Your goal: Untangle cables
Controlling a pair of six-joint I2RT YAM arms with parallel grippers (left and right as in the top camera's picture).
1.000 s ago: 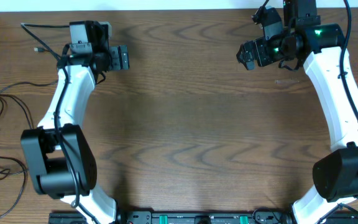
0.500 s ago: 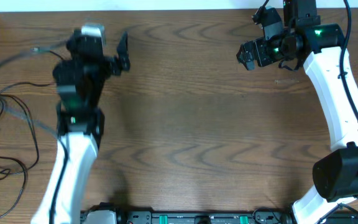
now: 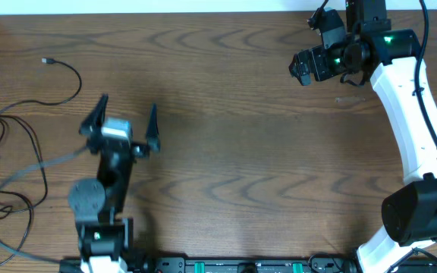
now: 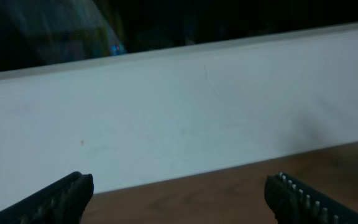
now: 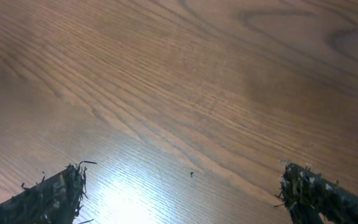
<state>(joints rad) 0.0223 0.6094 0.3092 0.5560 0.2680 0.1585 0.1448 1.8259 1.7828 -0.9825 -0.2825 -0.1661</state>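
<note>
Left gripper [image 3: 125,120] of mine stands spread wide and empty, tilted up toward the white wall [image 4: 179,124], so no strand is caught in it. The cables [image 3: 77,77] lie just to its left in loose black loops, reaching the left edge of the table [image 3: 226,152]. Mid-table is bare wood, giving room to drag strands apart. My right gripper [image 3: 300,68], equally spread and empty, hangs near the far right corner.

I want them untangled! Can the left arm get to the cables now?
Probably yes. The cables lie bare on the table just left of the open left tool, with nothing between them.
</note>
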